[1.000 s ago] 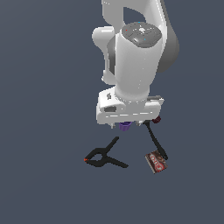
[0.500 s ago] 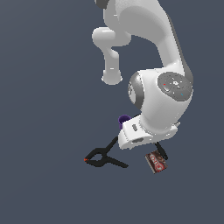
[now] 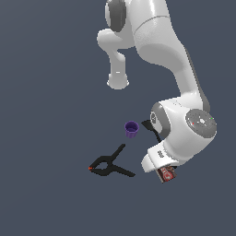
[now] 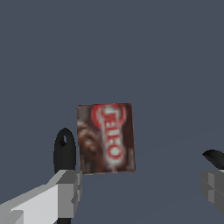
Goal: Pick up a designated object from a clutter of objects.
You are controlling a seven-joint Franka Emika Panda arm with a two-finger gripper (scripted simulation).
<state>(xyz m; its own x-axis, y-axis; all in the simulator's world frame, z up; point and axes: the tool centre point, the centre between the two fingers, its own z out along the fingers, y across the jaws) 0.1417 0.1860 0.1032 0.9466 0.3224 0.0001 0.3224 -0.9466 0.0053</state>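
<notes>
The designated object, a flat dark red and brown box with white lettering, lies flat on the floor. In the exterior view much of its front part shows beyond my hand. My gripper is open and empty above it. One fingertip is beside the box's edge and the other is well off to its far side. The box is off-centre between the jaws, nearer the first finger. The purple cup stands upright. The black clamp with a red tip lies towards the exterior view's left. The dark red round object is hidden.
A black spatula is partly visible between the cup and my wrist, the rest hidden behind the arm. The white arm and hand cover the floor around the box. The floor is plain dark grey.
The hand has swung from over the cup and spatula to the exterior view's right and come down over the box. The objects have not moved.
</notes>
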